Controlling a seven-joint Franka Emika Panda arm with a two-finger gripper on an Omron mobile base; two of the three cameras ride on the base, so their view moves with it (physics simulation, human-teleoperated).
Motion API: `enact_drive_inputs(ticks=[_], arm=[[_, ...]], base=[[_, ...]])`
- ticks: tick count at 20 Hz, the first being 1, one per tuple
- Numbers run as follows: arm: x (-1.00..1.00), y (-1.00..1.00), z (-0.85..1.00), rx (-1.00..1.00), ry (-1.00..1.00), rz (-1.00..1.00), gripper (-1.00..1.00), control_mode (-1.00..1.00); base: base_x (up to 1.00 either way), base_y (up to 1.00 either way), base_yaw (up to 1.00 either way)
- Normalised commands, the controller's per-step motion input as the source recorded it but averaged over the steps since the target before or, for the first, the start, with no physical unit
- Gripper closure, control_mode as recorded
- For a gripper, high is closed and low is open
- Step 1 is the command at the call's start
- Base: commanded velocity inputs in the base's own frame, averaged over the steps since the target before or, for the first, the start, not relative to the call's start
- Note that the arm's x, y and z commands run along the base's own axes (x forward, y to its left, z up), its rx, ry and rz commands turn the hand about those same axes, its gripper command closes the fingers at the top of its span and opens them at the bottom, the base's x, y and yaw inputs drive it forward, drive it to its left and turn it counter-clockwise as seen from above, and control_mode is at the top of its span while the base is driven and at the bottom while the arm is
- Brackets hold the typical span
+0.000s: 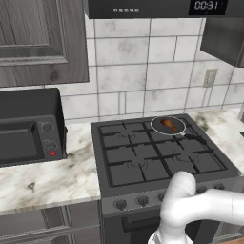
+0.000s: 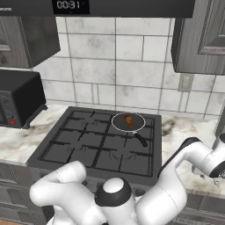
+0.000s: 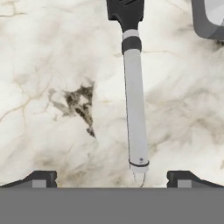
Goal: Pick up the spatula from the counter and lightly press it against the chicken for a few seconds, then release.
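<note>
Sitting in the pan (image 1: 155, 125) at the stove's (image 1: 143, 162) one o'clock, the chicken (image 1: 167, 125) waits. Right base view: same, one o'clock. Hand view: the spatula (image 3: 134, 109) lies on the counter (image 3: 52, 65), head toward twelve. The gripper (image 3: 113, 178) is spread either side of the handle's end. The handle is probably light, stiff and slick, so grip mid-handle.

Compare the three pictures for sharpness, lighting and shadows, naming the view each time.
Hand view: the spatula is crisp against the marble counter, evenly lit, with hardly any cast shadow. Left base view: coarse and slightly soft; the chicken in the pan is a small orange blur. Right base view: equally soft, flat light, no glare on the stove.
</note>
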Motion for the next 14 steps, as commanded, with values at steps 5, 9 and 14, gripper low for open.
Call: enact_drive_inputs(ticks=[5,9,14], arm=[[0.07,-0.03,-0.11,0.02,0.01,0.0,-1.0,-1.0],[0.13,-0.05,-0.07,0.02,0.0,0.0,-1.0,-1.0],[0.16,-0.13,-0.04,0.02,0.0,0.0,-1.0,-1.0]], base=[[0.0,0.0,0.0],[0.0,0.0,0.0],[0.0,0.0,0.0]])
